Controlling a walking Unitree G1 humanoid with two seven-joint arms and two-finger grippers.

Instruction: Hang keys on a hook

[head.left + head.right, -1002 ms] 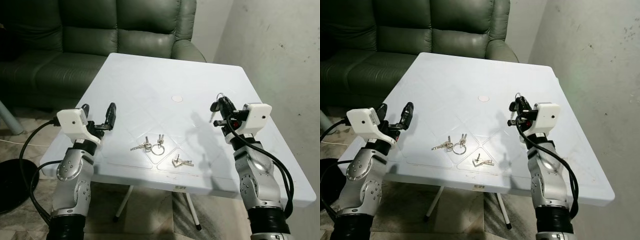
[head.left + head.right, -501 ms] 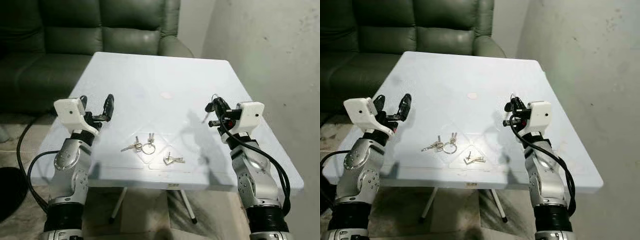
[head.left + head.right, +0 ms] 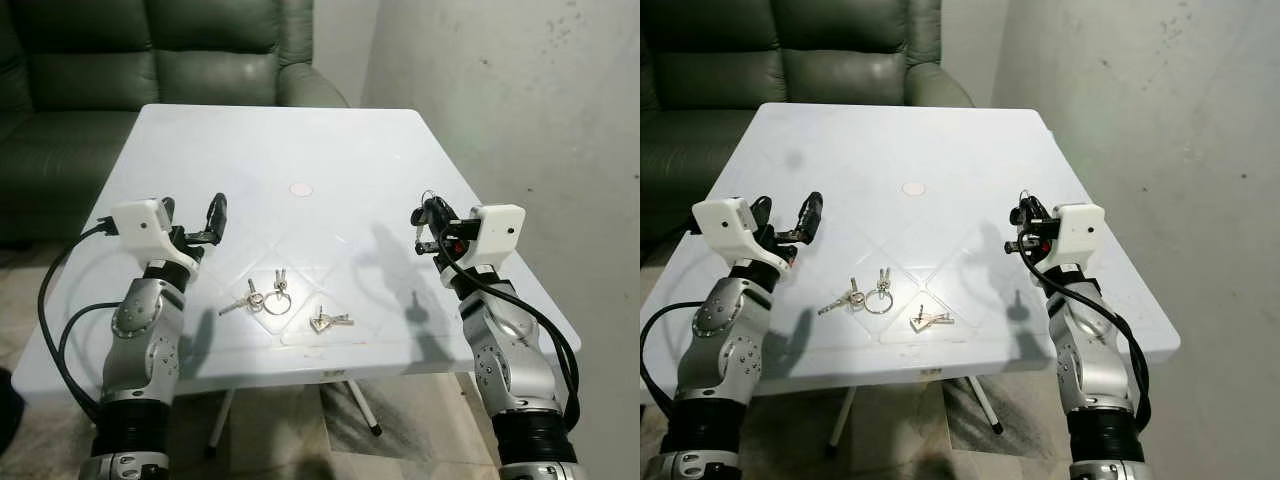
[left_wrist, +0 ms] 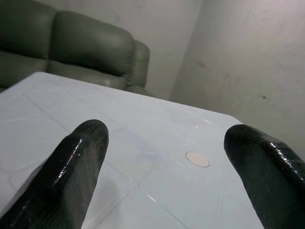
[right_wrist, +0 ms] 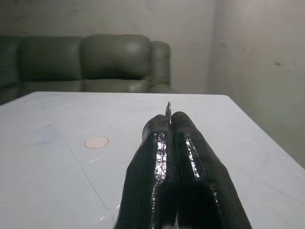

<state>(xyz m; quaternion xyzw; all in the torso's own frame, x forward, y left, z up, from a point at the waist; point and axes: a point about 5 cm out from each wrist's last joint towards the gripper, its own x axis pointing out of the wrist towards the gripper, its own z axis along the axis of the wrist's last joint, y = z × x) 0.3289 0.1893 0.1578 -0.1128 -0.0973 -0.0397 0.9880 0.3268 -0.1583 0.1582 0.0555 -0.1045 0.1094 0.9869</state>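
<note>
i have my right gripper (image 3: 428,218) raised above the right side of the white table (image 3: 350,140), its two black fingers pressed together on a set of keys (image 3: 424,207); in the right wrist view a thin arc of the key ring (image 5: 168,109) pokes up from between the closed fingertips, so the ring stands roughly upright and in line with the fingers. the rest of that bunch is dark and small against the gripper, and i can't make out how the keys hang. my left gripper (image 3: 195,215) hovers over the left side of the table with its fingers spread wide and nothing between them. two more bunches lie flat on the table between the arms: one with a big ring (image 3: 267,298) nearer the left gripper, and a smaller pair (image 3: 330,321) just beside it toward the near edge. what the coming move turns on is the hook, and i see none here, only the bare grey wall (image 3: 520,100) off to my right and the green sofa (image 3: 150,50) beyond the table. the right arm is the one carrying and also the one nearer that wall, so i judge the hook must be found on that side and the ring's open loop presented to it square on.
</note>
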